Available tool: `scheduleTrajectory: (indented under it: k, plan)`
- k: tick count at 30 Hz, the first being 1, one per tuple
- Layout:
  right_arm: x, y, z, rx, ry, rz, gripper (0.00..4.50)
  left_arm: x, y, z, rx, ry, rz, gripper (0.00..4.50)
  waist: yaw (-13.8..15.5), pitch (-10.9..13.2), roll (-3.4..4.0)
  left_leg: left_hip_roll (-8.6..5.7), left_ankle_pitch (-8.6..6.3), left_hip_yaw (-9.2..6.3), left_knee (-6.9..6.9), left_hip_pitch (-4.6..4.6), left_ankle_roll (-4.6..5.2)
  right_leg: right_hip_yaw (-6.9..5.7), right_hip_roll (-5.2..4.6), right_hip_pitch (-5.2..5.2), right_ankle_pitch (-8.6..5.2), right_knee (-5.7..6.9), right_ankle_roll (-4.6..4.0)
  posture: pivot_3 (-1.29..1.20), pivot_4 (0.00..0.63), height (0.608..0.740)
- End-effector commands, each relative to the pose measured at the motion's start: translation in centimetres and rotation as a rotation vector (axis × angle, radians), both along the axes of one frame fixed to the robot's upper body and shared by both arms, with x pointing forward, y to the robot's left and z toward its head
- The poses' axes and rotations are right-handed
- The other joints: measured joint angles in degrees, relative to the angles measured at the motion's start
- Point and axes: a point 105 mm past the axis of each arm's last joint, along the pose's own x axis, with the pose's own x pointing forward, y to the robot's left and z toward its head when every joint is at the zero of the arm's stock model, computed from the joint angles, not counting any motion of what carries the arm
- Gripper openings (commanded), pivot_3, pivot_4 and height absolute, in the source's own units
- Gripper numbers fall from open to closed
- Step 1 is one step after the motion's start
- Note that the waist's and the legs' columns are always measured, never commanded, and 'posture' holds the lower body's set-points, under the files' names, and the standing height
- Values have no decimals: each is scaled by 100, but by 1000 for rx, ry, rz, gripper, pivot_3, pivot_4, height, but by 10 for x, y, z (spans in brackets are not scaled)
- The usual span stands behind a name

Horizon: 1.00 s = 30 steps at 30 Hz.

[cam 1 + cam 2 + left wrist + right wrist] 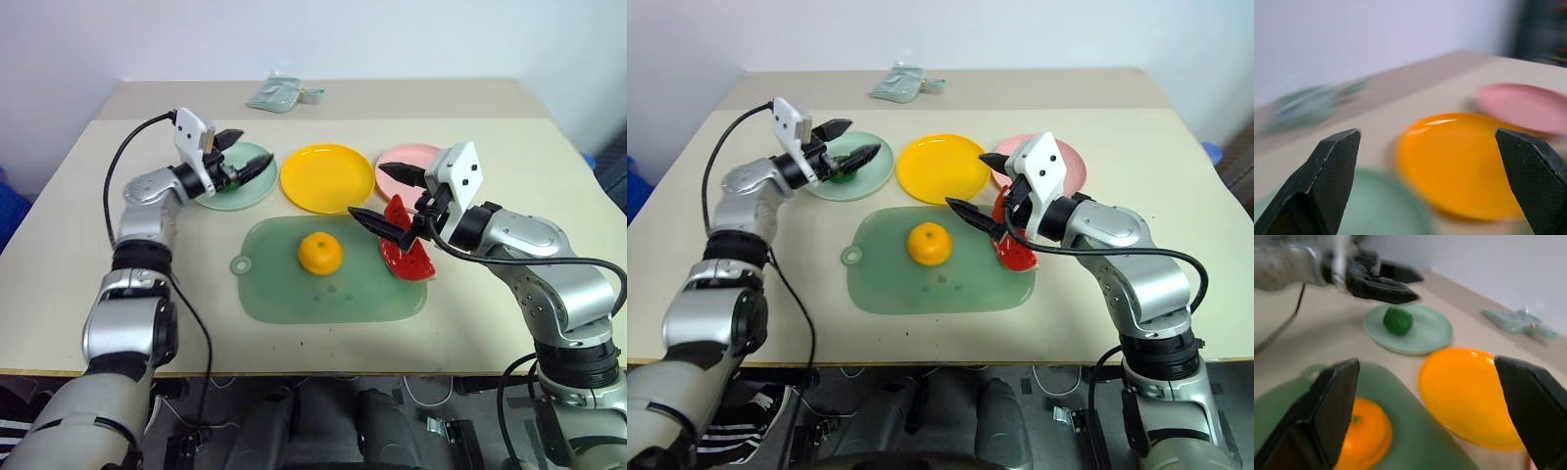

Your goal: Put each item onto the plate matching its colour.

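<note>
Three toy foods are in play. One, the dark green vegetable (1398, 320), sits on the mint green plate (257, 192), just under the tips of the left gripper (850, 149), whose fingers are spread wide and hold nothing. The orange (320, 253) rests near the middle of the translucent green cutting board (284, 294), a little to the left of the right gripper (387, 199). The red watermelon wedge (406, 257) lies on the board's right edge, directly beneath that gripper; its fingers stand far apart, one over the wedge and one toward the pink plate (416, 157), and whether the lower finger touches the wedge cannot be told. The yellow plate (326, 177) sits bare between the mint and pink ones. A pale green pouch (278, 95) lies at the table's (59, 264) far side.
</note>
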Motion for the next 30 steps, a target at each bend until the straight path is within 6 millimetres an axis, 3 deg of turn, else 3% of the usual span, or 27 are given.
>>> scheduleTrajectory:
  k: [1,5,11,17,21,30]
  plan:
    - [-6,-2,16,8,-50,29,4500,-48,-14,-3,56,56,-335,4467,-40,0,0,2,0,-1,-1,0,0,0,2,-1,1,1,-2,0,150,740]
    - [-7,-5,14,-8,-30,51,4500,-85,-31,-16,89,123,-556,4467,-6,1,2,6,0,-3,0,0,0,1,5,-4,3,1,-7,0,150,740]
    - [-1,-19,17,-20,-33,11,4500,-76,-63,-34,132,107,-573,4467,153,1,2,4,-1,-1,2,4,-1,0,1,10,3,-13,-6,0,150,740]
    - [-29,-33,3,-89,64,101,4500,-69,-86,-57,221,72,-567,4467,163,1,1,4,-2,-1,0,1,2,0,1,6,3,-14,-6,0,150,740]
    - [-48,-49,5,-110,83,108,4500,-59,-97,-50,137,71,-546,4467,172,2,1,4,-3,0,4,0,4,0,-1,8,3,-15,-6,0,150,740]
    - [-51,-53,-1,-95,88,74,4500,-58,-105,-57,154,71,-570,4467,161,-2,5,8,-3,7,5,2,5,0,0,9,3,-15,-5,0,150,740]
